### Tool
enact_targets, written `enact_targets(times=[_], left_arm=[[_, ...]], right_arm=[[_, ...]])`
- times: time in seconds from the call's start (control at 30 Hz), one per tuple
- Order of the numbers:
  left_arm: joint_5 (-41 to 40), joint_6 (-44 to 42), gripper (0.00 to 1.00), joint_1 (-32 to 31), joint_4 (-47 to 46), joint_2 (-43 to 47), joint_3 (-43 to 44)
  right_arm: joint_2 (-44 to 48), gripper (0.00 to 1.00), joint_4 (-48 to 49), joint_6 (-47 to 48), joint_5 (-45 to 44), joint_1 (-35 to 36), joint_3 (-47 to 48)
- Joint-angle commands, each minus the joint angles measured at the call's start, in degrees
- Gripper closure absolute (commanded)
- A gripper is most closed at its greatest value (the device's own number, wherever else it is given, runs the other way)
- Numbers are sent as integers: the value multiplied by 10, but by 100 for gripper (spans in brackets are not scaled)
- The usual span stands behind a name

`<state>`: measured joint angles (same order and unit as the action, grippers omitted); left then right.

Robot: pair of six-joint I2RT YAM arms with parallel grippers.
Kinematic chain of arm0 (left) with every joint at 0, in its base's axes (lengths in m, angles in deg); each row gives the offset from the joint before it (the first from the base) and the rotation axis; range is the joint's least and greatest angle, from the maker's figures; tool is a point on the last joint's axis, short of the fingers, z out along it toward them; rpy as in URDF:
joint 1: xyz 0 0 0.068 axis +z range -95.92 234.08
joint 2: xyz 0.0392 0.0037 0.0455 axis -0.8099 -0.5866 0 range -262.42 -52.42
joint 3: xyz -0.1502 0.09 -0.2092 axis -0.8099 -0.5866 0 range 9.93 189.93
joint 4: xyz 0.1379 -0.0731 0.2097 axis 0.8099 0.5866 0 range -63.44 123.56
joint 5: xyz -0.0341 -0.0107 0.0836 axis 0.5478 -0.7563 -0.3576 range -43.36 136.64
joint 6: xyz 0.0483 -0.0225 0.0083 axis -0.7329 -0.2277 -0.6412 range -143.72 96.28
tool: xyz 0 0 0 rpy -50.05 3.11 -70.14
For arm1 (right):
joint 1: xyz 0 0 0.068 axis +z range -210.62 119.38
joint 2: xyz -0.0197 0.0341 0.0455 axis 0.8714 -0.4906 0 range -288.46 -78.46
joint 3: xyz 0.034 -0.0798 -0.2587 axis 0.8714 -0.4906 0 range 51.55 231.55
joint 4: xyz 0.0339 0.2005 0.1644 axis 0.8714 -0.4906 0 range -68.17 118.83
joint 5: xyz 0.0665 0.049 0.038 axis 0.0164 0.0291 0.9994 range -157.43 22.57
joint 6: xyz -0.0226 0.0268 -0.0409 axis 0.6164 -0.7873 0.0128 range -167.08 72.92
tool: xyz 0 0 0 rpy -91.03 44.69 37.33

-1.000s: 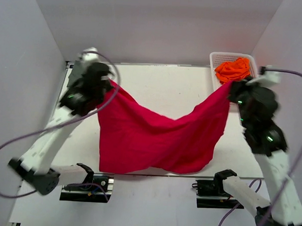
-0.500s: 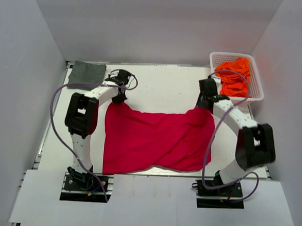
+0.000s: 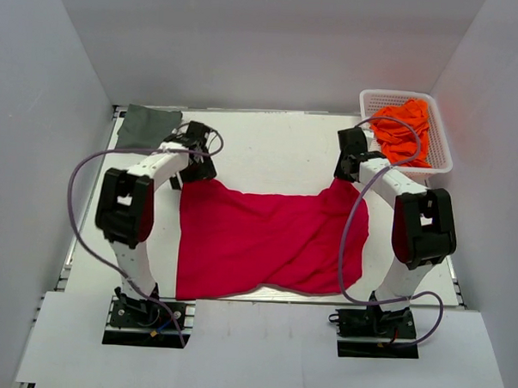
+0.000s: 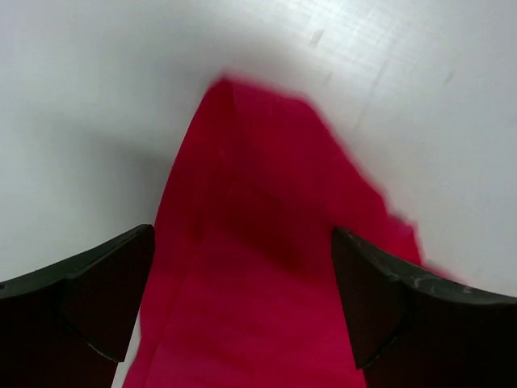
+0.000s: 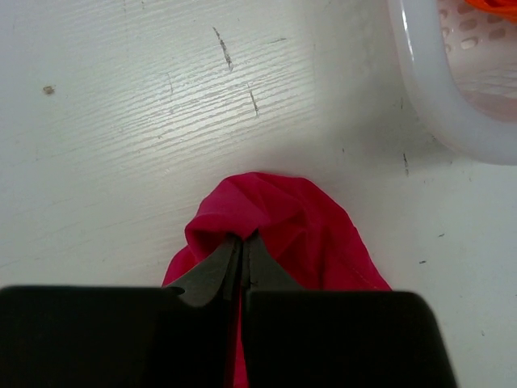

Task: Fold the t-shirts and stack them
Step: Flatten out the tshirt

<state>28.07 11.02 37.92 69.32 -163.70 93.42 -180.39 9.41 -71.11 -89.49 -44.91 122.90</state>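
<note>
The crimson red t-shirt lies spread on the white table, its near hem at the front edge. My left gripper hovers over the shirt's far left corner. Its jaws stand wide open, with the cloth lying loose below them. At the far right corner, my right gripper is shut on a bunched fold of the red shirt, its fingertips pinched together. A folded dark grey-green t-shirt rests at the far left. Several orange t-shirts are piled in the basket.
The white mesh basket stands at the far right corner of the table, and its rim is close beside my right gripper. White walls enclose the table on three sides.
Both arms came down from holding the red shirt stretched in the air and laid it on the table. The left gripper opened and let go of its corner; the right stayed shut.
</note>
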Motion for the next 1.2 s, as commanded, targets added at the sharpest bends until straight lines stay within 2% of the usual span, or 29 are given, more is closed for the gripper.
enact_targets(times=[0.0, 0.17, 0.27, 0.37, 0.4, 0.47, 0.63, 0.8, 1.0, 1.17], left_arm=[[44, 36, 0, 3, 7, 121, -89], [81, 59, 0, 3, -23, 186, -202], [88, 59, 4, 3, -23, 193, -223], [100, 64, 13, 3, -23, 200, -252], [107, 64, 13, 3, -37, 209, -260], [112, 64, 21, 3, -52, 221, -286], [119, 64, 28, 3, -84, 254, -335], [114, 64, 34, 3, -122, 273, -353], [120, 64, 51, 3, -139, 278, -365], [120, 58, 53, 3, -136, 273, -371]], right_arm=[[7, 100, -7, -7, 4, -4, 19], [9, 100, -11, -12, 11, -8, 16], [13, 100, -13, -14, 14, -9, 12], [16, 100, -18, -13, 14, -10, 6], [16, 100, -19, -11, 12, -9, 5], [18, 100, -25, -14, 11, -10, 5], [23, 100, -33, -14, 9, -11, 4], [30, 100, -33, -14, 12, -10, 2], [34, 100, -40, -14, 7, -12, 2], [37, 100, -46, -15, 7, -10, 4]])
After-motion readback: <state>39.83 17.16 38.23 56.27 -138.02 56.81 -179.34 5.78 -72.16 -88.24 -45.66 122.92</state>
